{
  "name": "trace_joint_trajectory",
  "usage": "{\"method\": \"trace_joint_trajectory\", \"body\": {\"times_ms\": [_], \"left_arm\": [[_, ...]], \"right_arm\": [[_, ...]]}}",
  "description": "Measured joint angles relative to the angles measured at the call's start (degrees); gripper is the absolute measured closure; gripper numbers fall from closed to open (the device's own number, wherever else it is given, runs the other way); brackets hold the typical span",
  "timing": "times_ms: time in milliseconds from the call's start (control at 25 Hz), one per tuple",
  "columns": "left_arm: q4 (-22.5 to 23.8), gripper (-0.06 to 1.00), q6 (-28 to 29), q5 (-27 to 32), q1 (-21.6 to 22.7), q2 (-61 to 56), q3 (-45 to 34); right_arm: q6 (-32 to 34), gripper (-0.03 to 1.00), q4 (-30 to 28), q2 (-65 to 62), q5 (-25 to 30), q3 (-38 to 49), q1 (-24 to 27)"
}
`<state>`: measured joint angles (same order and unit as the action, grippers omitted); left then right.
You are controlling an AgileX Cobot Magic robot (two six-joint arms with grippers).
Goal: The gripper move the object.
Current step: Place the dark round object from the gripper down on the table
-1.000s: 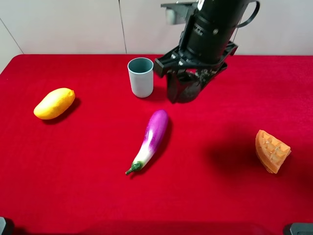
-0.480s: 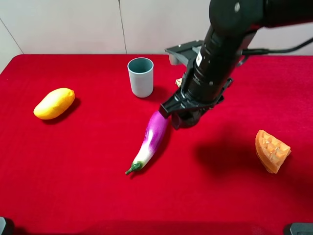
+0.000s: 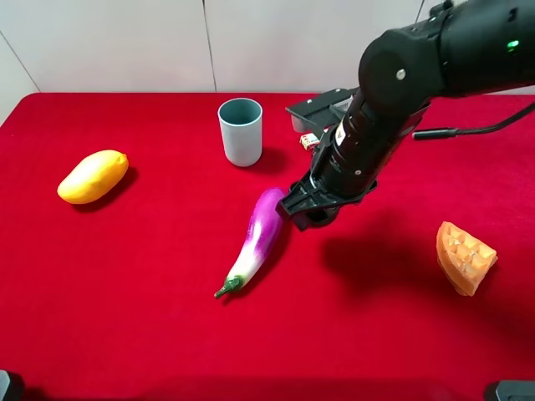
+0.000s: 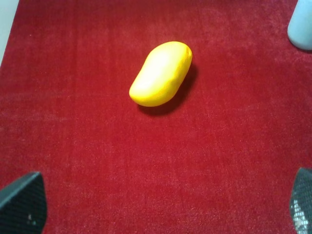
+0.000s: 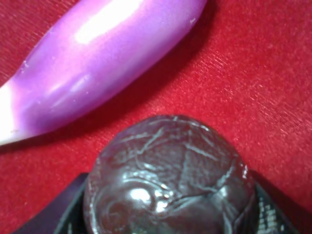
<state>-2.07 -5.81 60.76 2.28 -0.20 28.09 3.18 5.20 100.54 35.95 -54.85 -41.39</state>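
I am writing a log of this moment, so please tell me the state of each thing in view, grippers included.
Right gripper: shut on the dark ball, low beside the eggplant.
Dark ball: held in that gripper.
Left gripper: open, holding nothing.
Eggplant: lying flat on the red cloth.
Cup: upright, mouth up.
Mango: lying on its side, untouched.
Waffle wedge: lying alone, untouched.

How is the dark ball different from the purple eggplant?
The ball is round and brown-black with pale crackly lines; the eggplant is long and purple, fading to white at one end. The ball is shorter than the eggplant. The ball sits in the right gripper; the eggplant lies free on the red cloth. Both are shiny.
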Motion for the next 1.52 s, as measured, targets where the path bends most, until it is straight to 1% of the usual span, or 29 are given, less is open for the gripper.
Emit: {"method": "trace_joint_trajectory", "body": {"times_ms": [520, 960, 1080, 1320, 1520], "left_arm": [[0.0, -0.05, 0.0, 0.0, 0.0, 0.0, 0.0], [0.0, -0.05, 0.0, 0.0, 0.0, 0.0, 0.0], [0.0, -0.05, 0.0, 0.0, 0.0, 0.0, 0.0], [0.0, -0.05, 0.0, 0.0, 0.0, 0.0, 0.0], [0.0, -0.05, 0.0, 0.0, 0.0, 0.0, 0.0]], "right_arm": [[-0.2, 0.52, -0.3, 7.3, -4.1, 0.1, 0.0], [0.7, 0.52, -1.7, 7.9, -4.3, 0.1, 0.2], [0.7, 0.48, -2.5, 7.9, -4.3, 0.1, 0.6], [0.7, 0.34, -3.1, 7.9, -4.3, 0.1, 0.6], [0.7, 0.30, -3.1, 7.9, -4.3, 0.1, 0.6]]}}
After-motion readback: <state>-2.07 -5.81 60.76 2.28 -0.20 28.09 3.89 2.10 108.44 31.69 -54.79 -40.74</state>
